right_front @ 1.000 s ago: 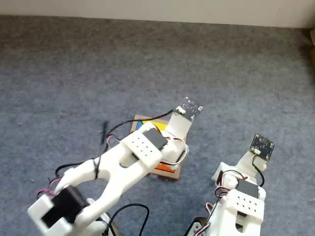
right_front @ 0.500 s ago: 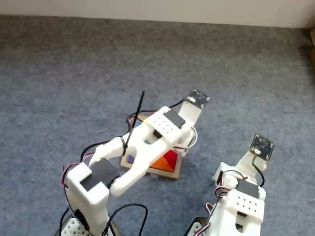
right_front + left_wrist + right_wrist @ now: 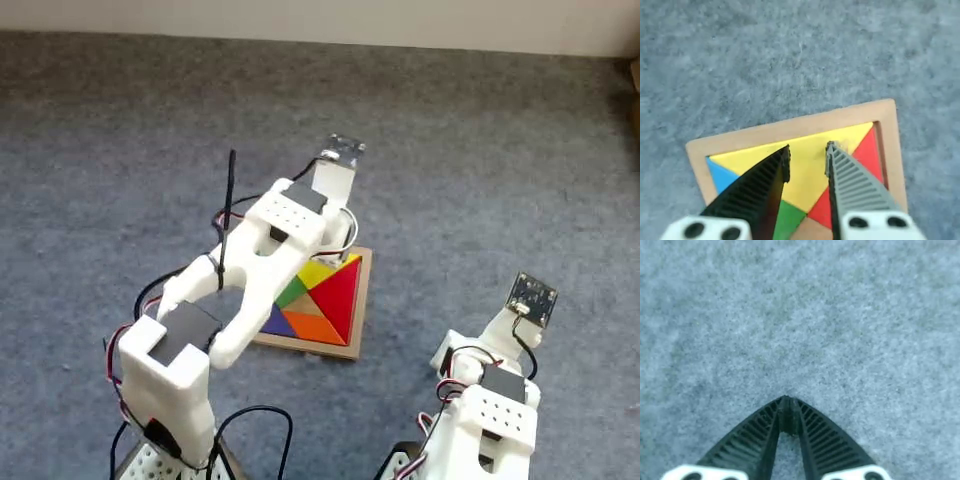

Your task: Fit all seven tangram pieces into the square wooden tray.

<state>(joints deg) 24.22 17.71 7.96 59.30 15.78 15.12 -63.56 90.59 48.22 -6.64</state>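
Note:
The square wooden tray (image 3: pixel 362 300) lies on the grey carpet with coloured pieces fitted in it: a red triangle (image 3: pixel 340 295), an orange one (image 3: pixel 315 326), yellow (image 3: pixel 316 272), green (image 3: pixel 292 293) and purple (image 3: pixel 274 322). My left arm (image 3: pixel 285 225) stretches over the tray's left part and hides it. In the left wrist view my left gripper (image 3: pixel 807 150) hangs open and empty above the yellow triangle (image 3: pixel 805 175), with blue (image 3: pixel 720 175), green (image 3: pixel 790 220) and red (image 3: pixel 865 155) pieces around it inside the tray rim (image 3: pixel 790 124). My right gripper (image 3: pixel 786 401) is shut over bare carpet.
Grey carpet (image 3: pixel 480 150) surrounds the tray on every side. My right arm (image 3: pixel 490 400) stands folded at the near right, apart from the tray. A pale wall strip (image 3: pixel 300 20) runs along the far edge.
My left arm has dipped and swung from the tray's right side toward its far left corner, uncovering the red, orange and yellow pieces. The right arm has kept still.

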